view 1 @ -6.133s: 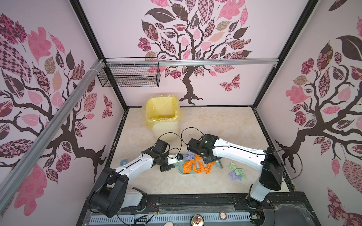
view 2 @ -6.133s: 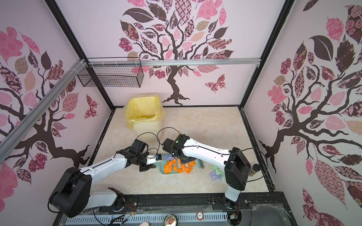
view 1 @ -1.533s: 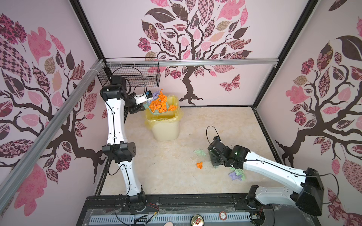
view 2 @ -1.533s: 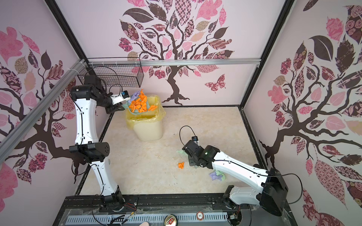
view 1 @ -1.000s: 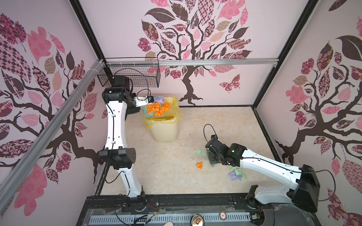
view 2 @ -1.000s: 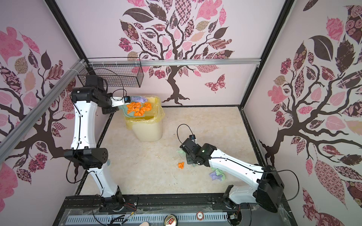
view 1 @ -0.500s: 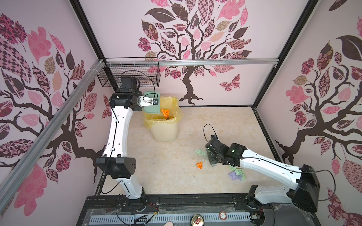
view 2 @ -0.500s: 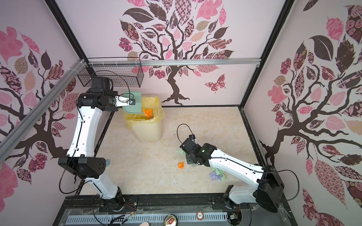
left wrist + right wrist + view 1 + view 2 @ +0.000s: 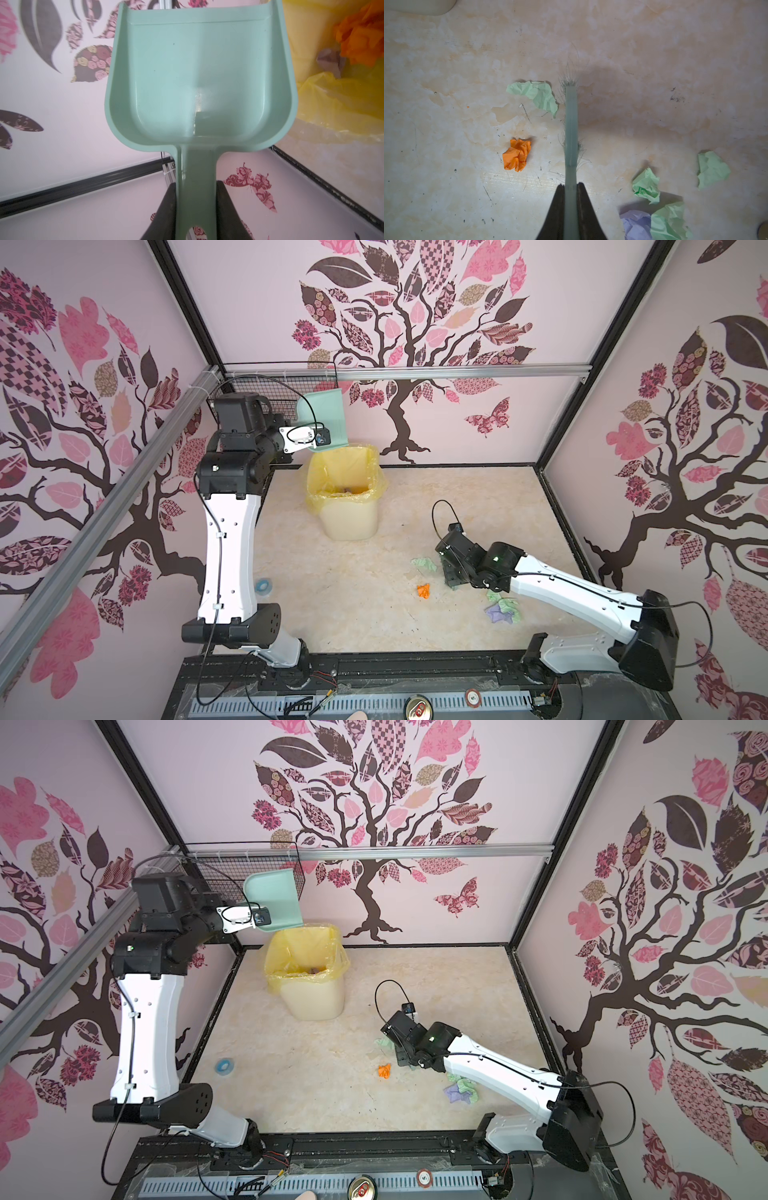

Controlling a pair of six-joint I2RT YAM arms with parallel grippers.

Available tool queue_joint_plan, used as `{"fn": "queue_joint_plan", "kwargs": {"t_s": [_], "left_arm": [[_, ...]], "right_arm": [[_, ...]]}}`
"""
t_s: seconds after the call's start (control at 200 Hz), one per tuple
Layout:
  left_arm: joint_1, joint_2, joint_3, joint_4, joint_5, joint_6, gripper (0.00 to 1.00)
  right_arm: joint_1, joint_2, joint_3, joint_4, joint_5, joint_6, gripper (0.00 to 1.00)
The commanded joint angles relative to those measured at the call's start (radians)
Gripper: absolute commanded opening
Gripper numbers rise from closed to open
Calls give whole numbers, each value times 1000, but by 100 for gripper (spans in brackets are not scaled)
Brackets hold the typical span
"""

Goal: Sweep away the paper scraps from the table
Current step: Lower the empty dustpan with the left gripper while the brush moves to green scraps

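Note:
My left gripper (image 9: pixel 196 182) is shut on the handle of the teal dustpan (image 9: pixel 199 83), which is empty and held up, tilted, just above the yellow-lined bin (image 9: pixel 347 489). Orange paper scraps (image 9: pixel 363 31) lie inside the bin. Low over the table (image 9: pixel 353 614), my right gripper (image 9: pixel 570 184) is shut on the teal brush (image 9: pixel 571 124). Beside the brush lie a green scrap (image 9: pixel 535 95) and an orange scrap (image 9: pixel 517 154). On its other side, a lilac wad (image 9: pixel 636 224) and green wads (image 9: pixel 646 186) sit partly under the right arm (image 9: pixel 561 589).
A blue tape roll (image 9: pixel 262 585) lies near the table's left edge. A black wire basket (image 9: pixel 266 381) hangs on the back-left wall behind the dustpan. A black frame (image 9: pixel 559 514) borders the table, and a drinks can (image 9: pixel 417 709) sits on the front rail.
The left arm swung the dustpan over the bin and tipped it; the orange scraps fell into the bin and the pan is now empty. The right arm has shifted to the right and its hand has turned, but its fingertips have barely moved.

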Motion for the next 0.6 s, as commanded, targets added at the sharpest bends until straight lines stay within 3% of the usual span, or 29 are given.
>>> {"fn": "queue_joint_plan", "kwargs": {"t_s": [0.0, 0.215, 0.36, 0.595], "left_arm": [[8, -114, -11, -138, 186, -126, 0], [4, -398, -464, -181, 346, -166, 0], [-17, -539, -782, -146, 385, -177, 0], [-26, -652, -1120, -97, 411, -157, 0]], "right_arm": [[-5, -10, 94, -124, 102, -17, 0], [-22, -16, 279, -414, 358, 52, 0], [-77, 28, 336, -641, 479, 152, 0], [-216, 33, 234, -641, 455, 180, 0]]}}
